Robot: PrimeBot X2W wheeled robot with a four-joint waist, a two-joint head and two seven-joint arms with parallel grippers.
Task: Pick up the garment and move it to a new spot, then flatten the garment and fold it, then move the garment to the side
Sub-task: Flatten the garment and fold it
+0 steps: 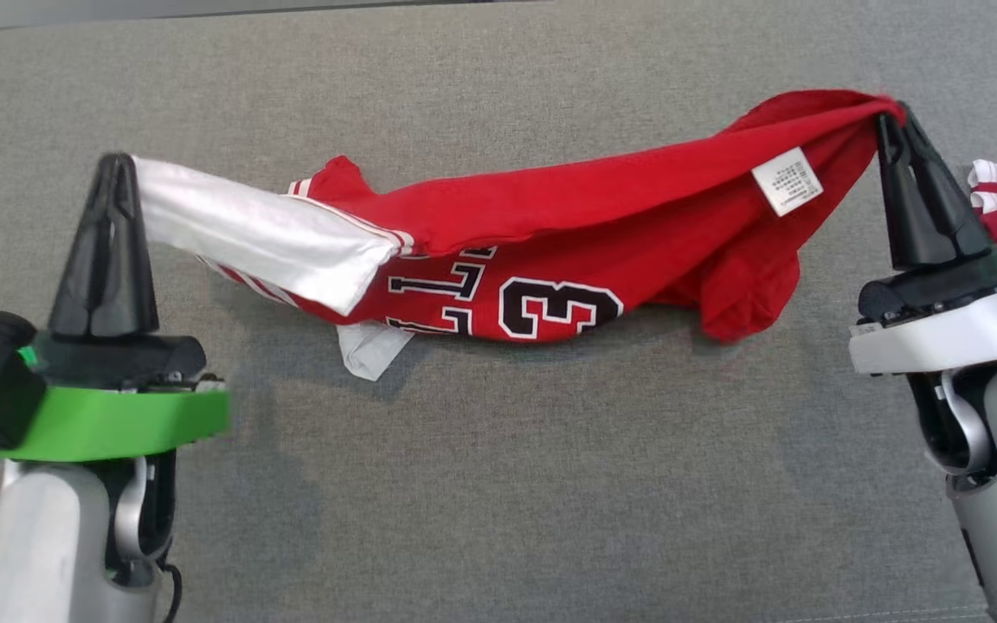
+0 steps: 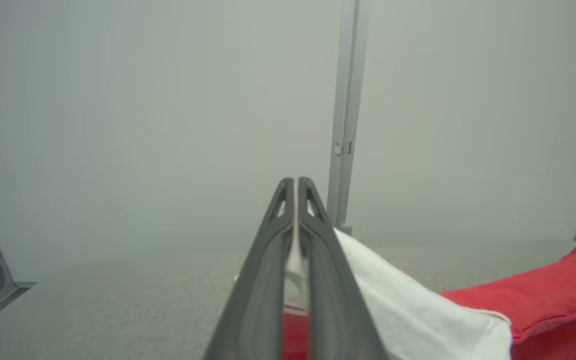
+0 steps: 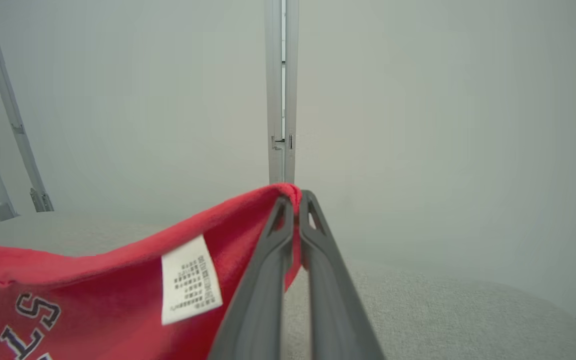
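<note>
Head view: one gray cloth surface (image 1: 498, 484) spreads under everything. One garment (image 1: 550, 199), a red jersey with white trim and black numerals, hangs stretched between my two arms, its middle sagging low over the surface. My left gripper (image 1: 115, 164) stands fingers-up at the left, clamped on the white end. My right gripper (image 1: 892, 117) stands likewise at the right, pinching the red hem. One white label (image 1: 787, 180) sits near that hem.

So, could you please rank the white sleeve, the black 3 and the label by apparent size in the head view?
1. Sleeve, clearly largest, though held up nearer the camera.
2. The 3.
3. Label, smallest, even on the jersey's high end, nearer the camera.
</note>
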